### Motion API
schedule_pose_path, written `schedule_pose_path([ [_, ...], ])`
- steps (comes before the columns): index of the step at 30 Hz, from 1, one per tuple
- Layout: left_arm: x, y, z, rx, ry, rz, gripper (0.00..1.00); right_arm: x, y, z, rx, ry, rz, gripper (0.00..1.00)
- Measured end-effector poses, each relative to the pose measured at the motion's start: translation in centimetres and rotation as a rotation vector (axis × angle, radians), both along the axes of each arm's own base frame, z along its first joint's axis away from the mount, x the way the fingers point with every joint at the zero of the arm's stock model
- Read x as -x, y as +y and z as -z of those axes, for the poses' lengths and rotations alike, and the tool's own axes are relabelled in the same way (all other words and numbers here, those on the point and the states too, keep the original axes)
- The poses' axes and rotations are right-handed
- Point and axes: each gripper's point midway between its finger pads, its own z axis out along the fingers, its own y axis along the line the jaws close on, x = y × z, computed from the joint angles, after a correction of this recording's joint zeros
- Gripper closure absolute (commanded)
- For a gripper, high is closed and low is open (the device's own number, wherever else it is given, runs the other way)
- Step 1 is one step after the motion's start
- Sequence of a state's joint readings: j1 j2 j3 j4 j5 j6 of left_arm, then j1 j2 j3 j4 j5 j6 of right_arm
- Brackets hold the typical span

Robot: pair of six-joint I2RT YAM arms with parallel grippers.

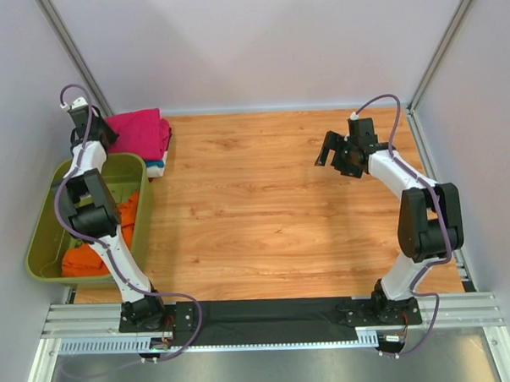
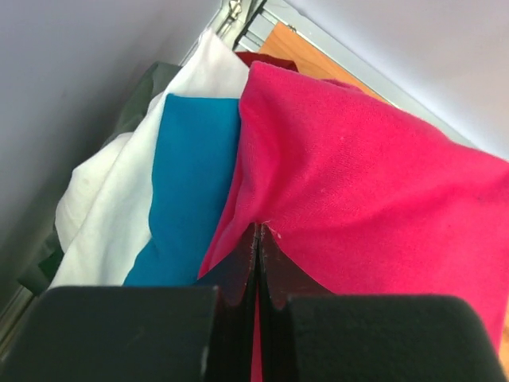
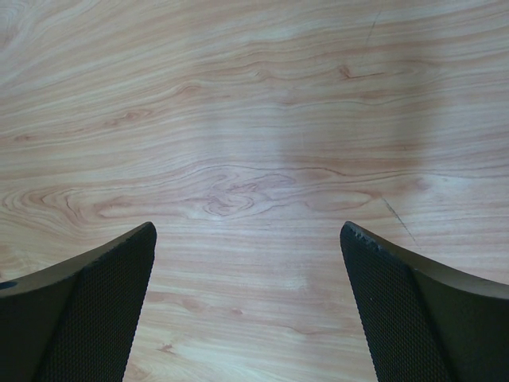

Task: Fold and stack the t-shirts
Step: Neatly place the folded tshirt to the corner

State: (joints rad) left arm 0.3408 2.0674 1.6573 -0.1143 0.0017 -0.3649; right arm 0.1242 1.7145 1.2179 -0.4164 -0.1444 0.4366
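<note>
Over in the far-left corner of the tabletop (image 1: 264, 207) there's a small pile of folded shirts, the magenta-pink t-shirt (image 1: 142, 132) lying on top. Under it an edge of the teal-blue t-shirt (image 1: 156, 164) peeks out, and below that a strip of the white t-shirt (image 1: 155, 172).

The left gripper (image 1: 100, 130) is stretched right out to that corner, at the pile's left side. From its wrist camera the two fingers (image 2: 231, 278) are pressed tight together. A thin line of pink cloth shows between them and there's a little pucker at the tips, so the gripper looks to be pinching the pink shirt.

The olive-green basket (image 1: 44, 242) sits along the left edge, just nearer than the pile. The orange t-shirts (image 1: 84, 259) are bunched loosely inside it, partly hidden behind the left arm.

The right gripper (image 1: 331, 154) hangs over bare wood towards the right edge, well away from any cloth. Its fingers (image 3: 103, 302) are spread wide apart, with only wood grain showing between them
</note>
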Motion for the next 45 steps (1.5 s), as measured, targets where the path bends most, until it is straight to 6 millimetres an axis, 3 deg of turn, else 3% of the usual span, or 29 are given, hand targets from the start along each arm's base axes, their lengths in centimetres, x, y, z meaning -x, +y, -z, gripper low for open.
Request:
schedule_pose_path([
  [6,0.1,0.4,0.1,0.031,-0.029,0.017,0.97,0.0,0.2,-0.1,-0.001,-0.003,-0.004,0.00],
  [8,0.1,0.3,-0.3,0.040,-0.043,0.035,0.78,0.0,0.3,-0.1,-0.001,-0.003,-0.006,0.00],
  [9,0.0,0.1,-0.5,0.046,-0.051,0.044,0.62,0.0,0.3,-0.1,-0.001,-0.004,-0.007,0.00],
  [10,0.0,-0.1,-1.0,0.050,-0.065,0.056,0.39,0.0,0.3,-0.1,-0.002,-0.006,-0.008,0.00],
  [12,0.6,-0.8,-1.7,0.069,-0.092,0.070,0.27,0.0,0.4,-0.5,-0.003,-0.013,-0.010,0.00],
  [13,1.1,-1.3,-2.2,0.076,-0.106,0.077,0.12,0.0,0.5,-0.8,-0.004,-0.019,-0.011,0.00],
  [15,2.6,-2.3,-3.4,0.083,-0.122,0.088,0.10,0.0,0.5,-1.9,-0.010,-0.046,-0.014,0.00],
  [18,4.4,-3.7,-6.6,0.063,-0.182,0.108,0.09,0.3,0.7,-4.7,-0.022,-0.117,-0.019,0.00],
  [24,9.6,-7.4,-16.7,-0.031,-0.366,0.185,0.08,2.7,0.5,-11.2,-0.053,-0.294,-0.029,0.00],
  [28,13.8,-10.6,-22.5,-0.096,-0.471,0.254,0.08,4.7,0.3,-14.3,-0.064,-0.379,-0.030,0.00],
  [31,18.1,-12.8,-24.4,-0.113,-0.506,0.288,0.08,6.2,0.0,-15.9,-0.068,-0.424,-0.026,0.00],
  [36,25.4,-15.4,-24.7,-0.138,-0.489,0.312,0.06,9.7,-1.0,-17.2,-0.063,-0.494,0.008,0.00],
  [39,28.3,-17.2,-24.1,-0.132,-0.464,0.356,0.07,11.5,-1.9,-17.6,-0.057,-0.530,0.048,0.00],
  [42,30.9,-19.2,-20.9,-0.095,-0.400,0.415,0.07,13.2,-2.9,-16.8,-0.054,-0.548,0.100,0.00],
  [45,33.0,-20.9,-16.9,-0.049,-0.314,0.471,0.07,15.1,-3.8,-14.5,-0.054,-0.552,0.151,0.00],
])
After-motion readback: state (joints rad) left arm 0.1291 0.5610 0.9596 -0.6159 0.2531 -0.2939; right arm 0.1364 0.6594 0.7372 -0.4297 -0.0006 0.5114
